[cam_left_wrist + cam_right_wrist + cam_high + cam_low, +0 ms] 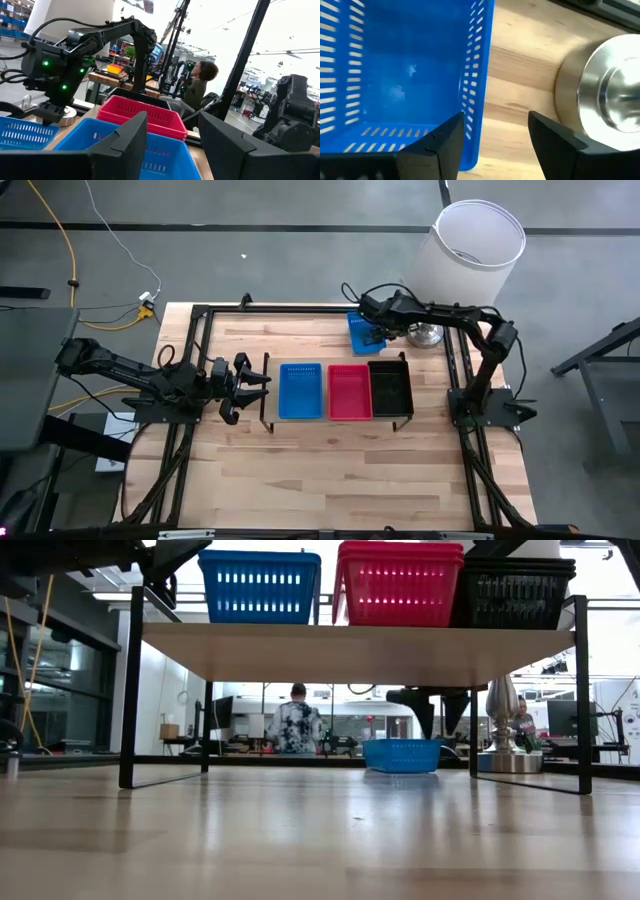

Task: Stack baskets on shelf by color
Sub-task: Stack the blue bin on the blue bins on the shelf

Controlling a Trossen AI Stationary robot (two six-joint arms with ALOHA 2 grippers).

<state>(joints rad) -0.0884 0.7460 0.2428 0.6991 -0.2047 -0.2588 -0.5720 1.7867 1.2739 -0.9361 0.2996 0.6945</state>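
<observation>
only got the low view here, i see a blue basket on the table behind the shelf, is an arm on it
Observer: Yes. The right gripper is over the loose blue basket, fingers open astride its side wall.
Operator: anything close beside it
Observer: A shiny metal object stands on the table right next to it.
Operator: where's the other arm
Observer: The left gripper waits, open, just off the shelf's left end, beside the blue basket on top.
</observation>
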